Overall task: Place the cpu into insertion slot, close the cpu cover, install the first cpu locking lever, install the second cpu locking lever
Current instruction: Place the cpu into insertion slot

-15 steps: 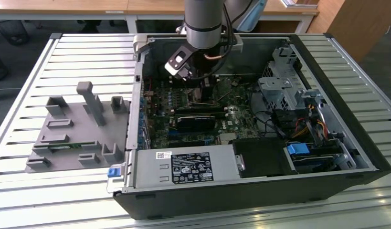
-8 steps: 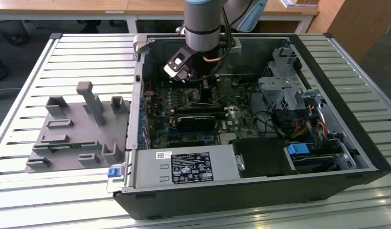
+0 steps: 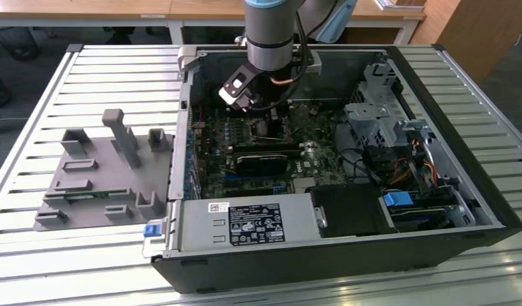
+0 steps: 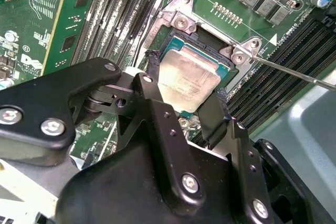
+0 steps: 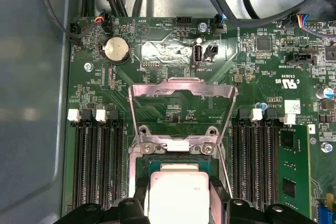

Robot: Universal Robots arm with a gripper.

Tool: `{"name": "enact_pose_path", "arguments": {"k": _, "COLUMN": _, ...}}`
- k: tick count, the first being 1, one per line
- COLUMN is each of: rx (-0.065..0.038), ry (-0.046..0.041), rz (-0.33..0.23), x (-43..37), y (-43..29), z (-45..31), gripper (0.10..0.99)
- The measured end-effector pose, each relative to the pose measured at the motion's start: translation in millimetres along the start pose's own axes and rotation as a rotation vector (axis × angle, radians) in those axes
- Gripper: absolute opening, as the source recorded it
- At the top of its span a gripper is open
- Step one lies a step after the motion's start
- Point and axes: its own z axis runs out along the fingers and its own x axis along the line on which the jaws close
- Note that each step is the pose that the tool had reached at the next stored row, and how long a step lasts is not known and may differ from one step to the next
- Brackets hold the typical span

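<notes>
Gripper point(image 4: 186, 81) clenched on cpu point(image 4: 189, 77) by opposite edges, apparently just over insertion slot point(image 4: 176, 35). Chip judged light, rigid, underside fragile: hold edges only.

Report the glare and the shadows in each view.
Exterior view: the slatted table glares bright, the case interior lies dim. First wrist view: the cpu top is washed out nearly white; the cpu cover shines softly. Second wrist view: the cpu shows a patchy sheen.

Arm point(image 3: 269, 25) upright — wrist angled; end effector point(image 4: 186, 85) clamped on cpu point(image 4: 189, 74) edges
</notes>
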Motion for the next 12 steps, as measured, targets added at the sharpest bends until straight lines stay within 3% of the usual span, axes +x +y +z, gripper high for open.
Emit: {"name": "enact_pose_path", "arguments": {"k": 12, "rx": 0.0, "ry": -0.0002, "rz": 0.003, "x": 0.1, "y": -0.3, "z": 3.5, "gripper": 0.541}}
